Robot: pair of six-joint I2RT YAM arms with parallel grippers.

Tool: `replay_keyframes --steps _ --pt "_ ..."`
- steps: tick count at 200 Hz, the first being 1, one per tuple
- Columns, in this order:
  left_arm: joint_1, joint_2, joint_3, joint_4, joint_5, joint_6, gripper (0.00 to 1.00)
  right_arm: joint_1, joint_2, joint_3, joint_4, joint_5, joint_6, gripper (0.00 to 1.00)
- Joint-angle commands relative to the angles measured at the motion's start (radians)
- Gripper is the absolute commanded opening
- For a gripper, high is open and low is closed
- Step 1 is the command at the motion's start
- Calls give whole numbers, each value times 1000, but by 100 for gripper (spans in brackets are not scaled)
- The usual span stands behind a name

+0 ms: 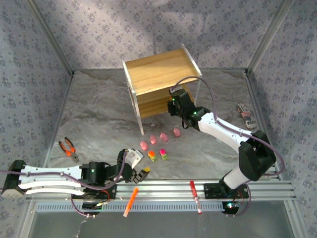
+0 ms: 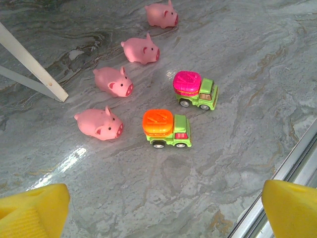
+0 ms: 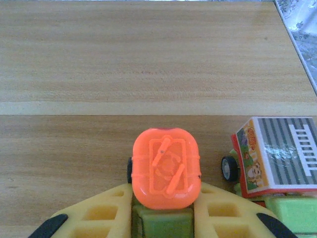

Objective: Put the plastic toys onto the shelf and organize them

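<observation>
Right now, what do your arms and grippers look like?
The left arm and right arm have white links, black joints, green lights and looping purplish cables. The left gripper and right gripper have yellow fingers.

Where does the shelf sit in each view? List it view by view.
Top external: shelf at centre back.
Left wrist: its white leg, upper left.
Right wrist: its wood boards across the upper half.
Shared landmark: pig row in front, top and left wrist views.

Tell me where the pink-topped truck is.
In the left wrist view, the pink-topped truck stands on the table, just beyond the orange-topped truck and right of the four pigs.
</observation>
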Motion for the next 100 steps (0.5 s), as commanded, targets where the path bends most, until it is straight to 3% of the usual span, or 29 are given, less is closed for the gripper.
replay_keyframes --steps 1,100 --pt "-10 -6 23 -6 -31 -6 99 -8 -23 4 -11 1 -25 26" --pt "-9 -7 23 -6 -36 -6 99 -10 -21 27 -22 -11 -42 38"
